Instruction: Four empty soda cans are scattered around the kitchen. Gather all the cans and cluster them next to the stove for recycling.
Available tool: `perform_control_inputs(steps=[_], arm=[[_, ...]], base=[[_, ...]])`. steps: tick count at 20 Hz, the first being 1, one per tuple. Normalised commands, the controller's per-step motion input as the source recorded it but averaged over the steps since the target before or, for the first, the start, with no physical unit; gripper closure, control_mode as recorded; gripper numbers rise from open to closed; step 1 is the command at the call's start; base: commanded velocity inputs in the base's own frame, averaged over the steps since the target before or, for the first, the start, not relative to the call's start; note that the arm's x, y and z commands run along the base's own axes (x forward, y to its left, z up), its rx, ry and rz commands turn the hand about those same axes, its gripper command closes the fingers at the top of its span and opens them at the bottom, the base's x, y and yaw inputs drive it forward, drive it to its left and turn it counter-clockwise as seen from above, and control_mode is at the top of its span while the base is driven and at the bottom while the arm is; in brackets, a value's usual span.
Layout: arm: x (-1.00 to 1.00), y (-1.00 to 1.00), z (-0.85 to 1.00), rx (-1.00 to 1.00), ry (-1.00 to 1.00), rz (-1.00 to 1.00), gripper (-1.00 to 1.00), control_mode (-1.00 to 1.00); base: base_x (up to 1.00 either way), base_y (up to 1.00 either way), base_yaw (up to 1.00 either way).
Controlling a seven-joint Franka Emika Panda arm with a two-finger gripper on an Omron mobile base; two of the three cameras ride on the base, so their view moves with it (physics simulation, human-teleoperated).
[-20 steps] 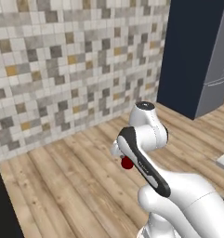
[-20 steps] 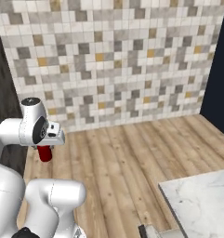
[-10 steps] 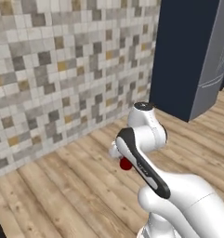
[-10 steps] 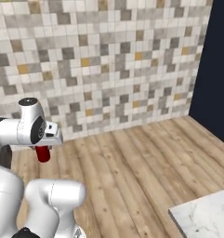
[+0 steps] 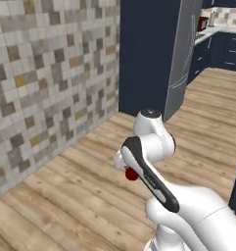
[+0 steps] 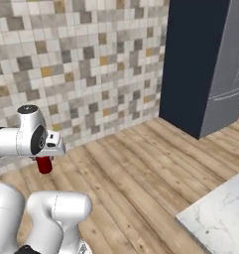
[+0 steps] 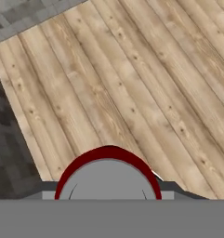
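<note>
Wood-plank flooring (image 6: 141,163) runs to a multicoloured mosaic tile wall (image 5: 46,83), with a navy cabinet block (image 6: 190,64) and a grey refrigerator (image 5: 180,63) beside it. Compared with the pictures from a second ago, the whole scene has shifted in both base views: the cabinet and refrigerator now take up far more of the right view, and a far counter corner (image 5: 207,29) has come into sight. This indicates that the base has turned or driven, not that the fixtures moved.

The arm posture is unchanged. The two-finger gripper (image 6: 45,159) remains closed on a small red cylindrical soda can with a silvery top (image 6: 43,164), carried above the floor; the hand view shows the can's top (image 7: 108,179) between the jaws.

Judged from this, the can is in transit. The stove is yet to be reached, so placement remains outstanding.
</note>
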Motion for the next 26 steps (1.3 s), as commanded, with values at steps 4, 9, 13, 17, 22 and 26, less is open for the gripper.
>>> perform_control_inputs(steps=[4, 9, 13, 17, 22, 26], arm=[[0.00, 0.00, 0.00, 0.00, 0.00, 0.00, 1.00, 1.00], [0.00, 0.00, 0.00, 0.00, 0.00, 0.00, 1.00, 1.00], [0.00, 0.00, 0.00, 0.00, 0.00, 0.00, 1.00, 1.00], [0.00, 0.00, 0.00, 0.00, 0.00, 0.00, 1.00, 1.00], [0.00, 0.00, 0.00, 0.00, 0.00, 0.00, 1.00, 1.00], [0.00, 0.00, 0.00, 0.00, 0.00, 0.00, 1.00, 1.00]], base=[[0.53, 0.09, -0.41], [0.56, 0.08, -0.36], [0.59, 0.06, -0.30], [0.61, 0.05, -0.26], [0.67, 0.04, -0.19], [0.71, 0.02, -0.13]])
